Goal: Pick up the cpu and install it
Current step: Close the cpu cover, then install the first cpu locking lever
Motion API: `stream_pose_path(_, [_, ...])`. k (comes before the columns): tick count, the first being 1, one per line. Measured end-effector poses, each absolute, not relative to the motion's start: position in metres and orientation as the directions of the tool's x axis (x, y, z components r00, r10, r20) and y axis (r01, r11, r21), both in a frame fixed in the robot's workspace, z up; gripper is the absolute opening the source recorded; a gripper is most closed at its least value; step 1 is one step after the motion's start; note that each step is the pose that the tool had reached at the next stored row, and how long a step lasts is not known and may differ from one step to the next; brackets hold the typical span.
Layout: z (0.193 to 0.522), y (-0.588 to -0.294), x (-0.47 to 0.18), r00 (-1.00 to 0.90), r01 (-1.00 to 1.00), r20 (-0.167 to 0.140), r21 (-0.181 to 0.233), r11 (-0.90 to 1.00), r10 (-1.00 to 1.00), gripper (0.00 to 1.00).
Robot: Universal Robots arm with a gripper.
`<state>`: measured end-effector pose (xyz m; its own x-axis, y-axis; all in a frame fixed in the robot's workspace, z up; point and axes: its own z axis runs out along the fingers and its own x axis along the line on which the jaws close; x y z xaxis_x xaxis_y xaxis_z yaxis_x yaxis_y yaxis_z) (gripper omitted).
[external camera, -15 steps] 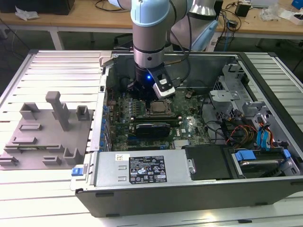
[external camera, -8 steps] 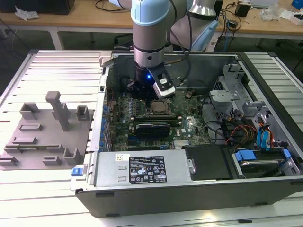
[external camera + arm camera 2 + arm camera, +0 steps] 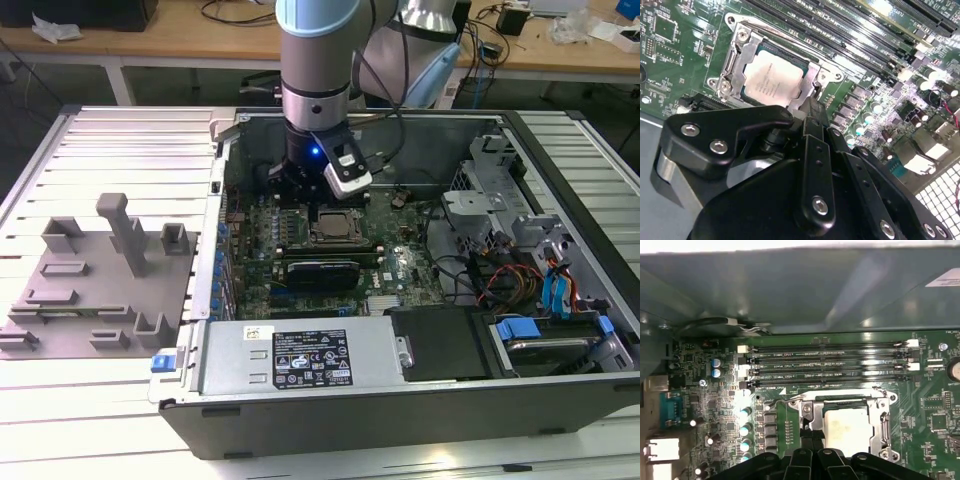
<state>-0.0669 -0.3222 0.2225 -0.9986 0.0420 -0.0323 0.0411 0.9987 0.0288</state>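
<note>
The cpu [image 3: 772, 80], a pale silver square chip, lies flat inside the metal socket frame [image 3: 735, 65] on the green motherboard of the open computer case. It also shows in the first wrist view as the cpu [image 3: 845, 427] and in the exterior view as the cpu [image 3: 335, 222]. My gripper [image 3: 810, 106] hangs just above the socket's edge beside the chip, its black fingers drawn together with nothing between them. In the exterior view the gripper [image 3: 303, 188] stands a little toward that view's left of the socket. In the first wrist view the gripper [image 3: 812, 437] sits at the frame's rim.
Memory slots [image 3: 830, 365] run beside the socket, with the case wall [image 3: 790, 290] behind them. A black graphics card [image 3: 322, 272] lies in front of the socket, then the power supply [image 3: 300, 360]. Grey fixture blocks [image 3: 100, 280] stand at the exterior view's left; drive cages and cables [image 3: 520, 240] at its right.
</note>
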Motion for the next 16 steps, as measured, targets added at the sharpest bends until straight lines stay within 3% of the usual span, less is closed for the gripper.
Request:
stream_pose_path(5, [0.222,-0.322,-0.036,-0.999,0.041,-0.027,0.028,0.999,0.042,0.11])
stream_pose_path(16, [0.233,-0.322,-0.033,-0.999,0.041,-0.026,0.028,0.999,0.042,0.11])
